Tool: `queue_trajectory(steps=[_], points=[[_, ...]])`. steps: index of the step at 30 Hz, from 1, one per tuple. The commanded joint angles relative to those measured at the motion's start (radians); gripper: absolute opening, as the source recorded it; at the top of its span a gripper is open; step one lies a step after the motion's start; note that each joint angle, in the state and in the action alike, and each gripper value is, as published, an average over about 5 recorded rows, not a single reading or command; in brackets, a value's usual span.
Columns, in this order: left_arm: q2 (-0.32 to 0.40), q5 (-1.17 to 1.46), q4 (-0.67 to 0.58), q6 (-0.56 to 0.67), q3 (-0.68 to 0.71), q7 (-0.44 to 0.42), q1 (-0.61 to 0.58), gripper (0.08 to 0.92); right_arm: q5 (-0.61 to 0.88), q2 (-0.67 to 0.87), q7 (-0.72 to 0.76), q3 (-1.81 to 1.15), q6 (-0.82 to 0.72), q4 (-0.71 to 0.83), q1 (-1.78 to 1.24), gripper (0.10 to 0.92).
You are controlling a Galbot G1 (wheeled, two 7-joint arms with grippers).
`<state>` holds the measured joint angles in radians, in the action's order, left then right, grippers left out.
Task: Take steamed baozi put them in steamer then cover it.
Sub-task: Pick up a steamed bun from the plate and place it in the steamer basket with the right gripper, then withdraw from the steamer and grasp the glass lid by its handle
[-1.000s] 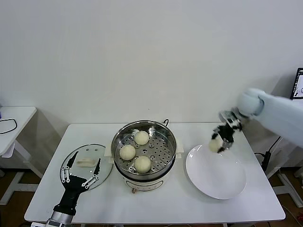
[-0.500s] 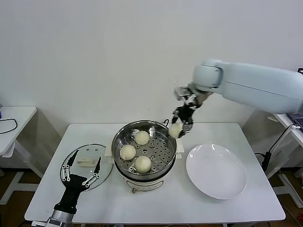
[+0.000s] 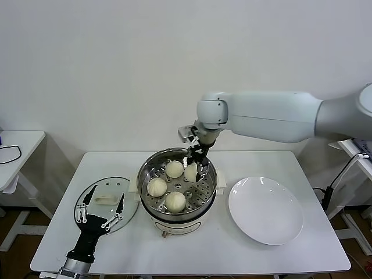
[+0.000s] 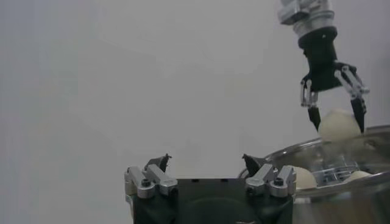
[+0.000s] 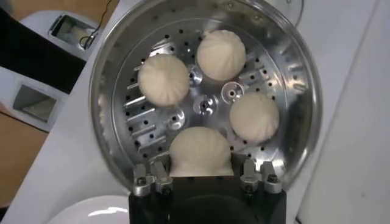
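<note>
My right tool point(image 3: 196, 169) was clamped on the fourth cream-white pleated bun point(image 3: 191, 172), low over the shiny round steel steamer point(image 3: 176, 200) holding three others, so release came next, then the glass lid point(image 3: 103, 200) under my spread, idle left tool point(image 3: 99, 211).

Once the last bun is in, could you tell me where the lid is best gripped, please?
Grip the lid by its cream oblong handle, coming straight down from above. It lies flat on the table left of the steamer, handle up, the only raised part. The open left pincer hovers over it; closing across the handle's narrow width looks likeliest to hold.
</note>
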<state>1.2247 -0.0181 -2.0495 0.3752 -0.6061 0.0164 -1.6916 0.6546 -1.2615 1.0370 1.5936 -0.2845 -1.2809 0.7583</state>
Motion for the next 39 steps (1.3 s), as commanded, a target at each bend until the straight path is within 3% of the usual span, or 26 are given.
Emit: queue_trajectory(steps=[1, 19, 27, 33, 36, 39], points=[[-0.001, 0.000, 0.004, 0.004, -0.004, 0.001, -0.004, 0.823, -0.016, -0.062, -0.032, 0.023, -0.011, 0.058, -0.065, 0.662], [-0.003, 0.001, 0.011, 0.008, -0.008, 0.004, -0.001, 0.823, -0.064, -0.039, -0.031, 0.015, -0.011, 0.071, -0.108, 0.665], [-0.003, 0.000, 0.011, 0.007, -0.010, 0.005, -0.001, 0.823, -0.064, -0.008, -0.035, -0.018, -0.008, 0.038, -0.102, 0.806], [-0.001, -0.002, 0.000, 0.003, -0.008, 0.005, -0.002, 0.823, -0.014, 0.098, -0.031, -0.145, -0.011, -0.003, -0.090, 0.822], [0.001, -0.006, -0.005, 0.003, -0.009, 0.007, -0.003, 0.823, 0.047, 0.179, -0.087, -0.235, 0.027, -0.012, -0.096, 0.823], [0.003, -0.012, -0.004, 0.002, -0.010, 0.010, 0.000, 0.823, 0.142, 0.263, -0.286, -0.324, 0.142, -0.028, -0.131, 0.823]])
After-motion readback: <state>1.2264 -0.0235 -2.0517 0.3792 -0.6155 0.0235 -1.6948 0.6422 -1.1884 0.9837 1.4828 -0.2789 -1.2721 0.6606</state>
